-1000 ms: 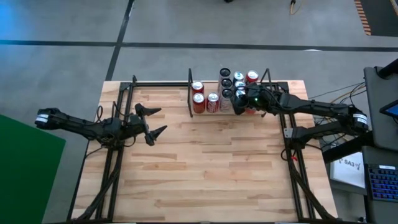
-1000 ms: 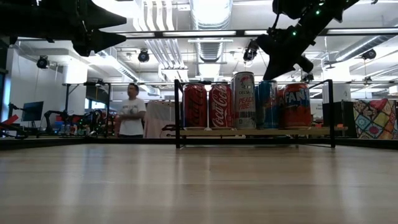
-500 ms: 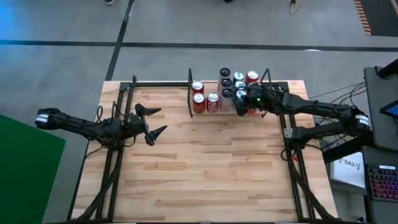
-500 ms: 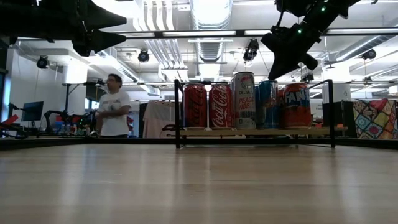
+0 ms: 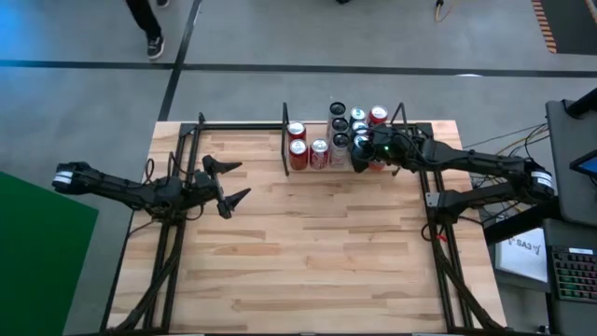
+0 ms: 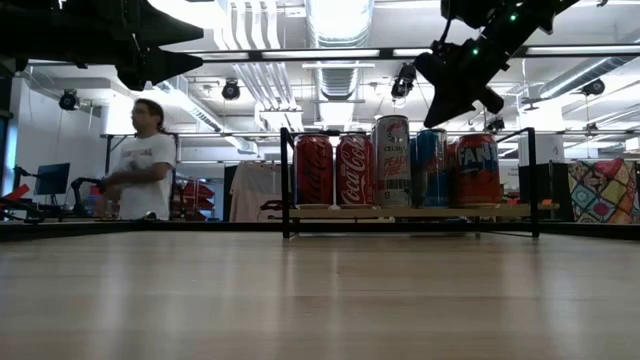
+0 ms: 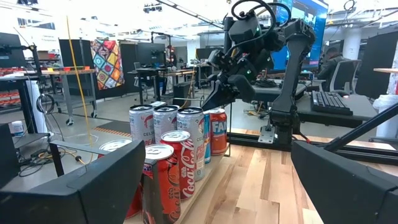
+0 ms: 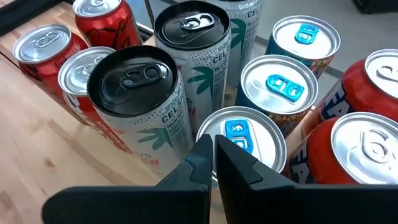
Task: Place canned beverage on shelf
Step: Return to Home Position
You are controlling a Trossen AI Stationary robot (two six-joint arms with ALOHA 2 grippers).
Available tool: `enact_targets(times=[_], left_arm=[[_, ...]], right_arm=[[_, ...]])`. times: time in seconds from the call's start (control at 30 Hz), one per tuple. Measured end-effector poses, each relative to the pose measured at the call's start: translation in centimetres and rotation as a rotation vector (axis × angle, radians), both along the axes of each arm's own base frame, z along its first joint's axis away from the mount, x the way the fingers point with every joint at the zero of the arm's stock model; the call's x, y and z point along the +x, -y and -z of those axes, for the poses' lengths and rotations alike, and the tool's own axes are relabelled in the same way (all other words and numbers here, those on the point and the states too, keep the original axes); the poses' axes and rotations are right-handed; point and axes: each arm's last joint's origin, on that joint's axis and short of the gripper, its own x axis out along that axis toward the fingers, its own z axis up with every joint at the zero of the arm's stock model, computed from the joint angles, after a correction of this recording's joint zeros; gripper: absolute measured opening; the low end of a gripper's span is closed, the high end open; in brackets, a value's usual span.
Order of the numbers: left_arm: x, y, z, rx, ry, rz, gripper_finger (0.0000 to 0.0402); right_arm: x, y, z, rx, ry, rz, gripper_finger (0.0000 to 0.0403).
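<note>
The shelf (image 6: 400, 212), a light board in black rails, stands at the table's far edge and carries several cans upright on their bases: red cola cans (image 6: 335, 170), tall white cans with black lids (image 8: 134, 93), blue-tabbed cans (image 8: 280, 87) and orange-label cans (image 6: 478, 170). My right gripper (image 8: 213, 152) is shut with nothing between its fingers and hovers just above the nearest blue-tabbed can (image 8: 245, 134); the low view shows the right gripper (image 6: 437, 118) above the can tops. My left gripper (image 5: 244, 179) is open and empty, high over the table's left part.
The cans stand packed close together on the shelf, with its black posts (image 5: 285, 131) around them. The plank tabletop (image 5: 308, 252) lies bare in front of the shelf. A person (image 6: 140, 160) is in the room behind the table.
Both grippers have kept still. The person behind the table has walked toward the left.
</note>
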Motion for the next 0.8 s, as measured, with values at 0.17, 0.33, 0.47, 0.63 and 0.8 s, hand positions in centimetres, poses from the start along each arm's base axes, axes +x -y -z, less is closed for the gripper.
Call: enact_targets(times=[0.17,0.33,0.47,0.63,0.8], left_arm=[[0.00,0.00,0.00,0.000,0.000,0.000,0.0389],[0.00,0.00,0.00,0.000,0.000,0.000,0.0389],[0.00,0.00,0.00,0.000,0.000,0.000,0.0389],[0.00,0.00,0.00,0.000,0.000,0.000,0.0389],[0.00,0.00,0.00,0.000,0.000,0.000,0.0389]], right_arm=[[0.12,0.03,0.19,0.007,-0.008,-0.006,0.0009],[0.13,-0.03,0.22,0.019,-0.008,-0.023,0.0009],[0.18,-0.11,0.24,0.036,-0.003,-0.050,0.0009],[0.12,-0.14,0.29,0.038,-0.012,-0.051,0.0009],[-0.07,-0.19,0.22,0.031,-0.056,-0.068,0.0009]])
